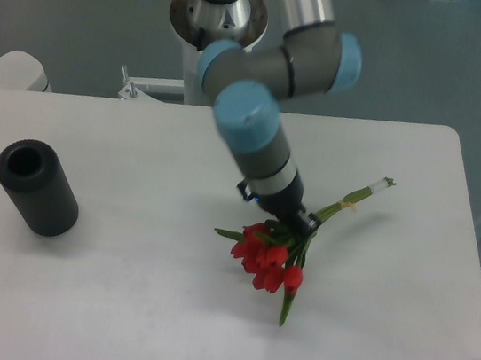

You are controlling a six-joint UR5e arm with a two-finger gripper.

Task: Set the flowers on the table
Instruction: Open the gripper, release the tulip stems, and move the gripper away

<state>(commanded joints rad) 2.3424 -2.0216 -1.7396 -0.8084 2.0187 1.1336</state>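
Smooth white table (115, 306) — matt black cylinder (38, 187)

surface: large white smooth rectangular table (115, 306) with rounded corners | left side: black hollow cylinder (36, 186) standing on it, open end up | right of centre: bunch of red tulips (268, 254) — low over the top, contact unclear
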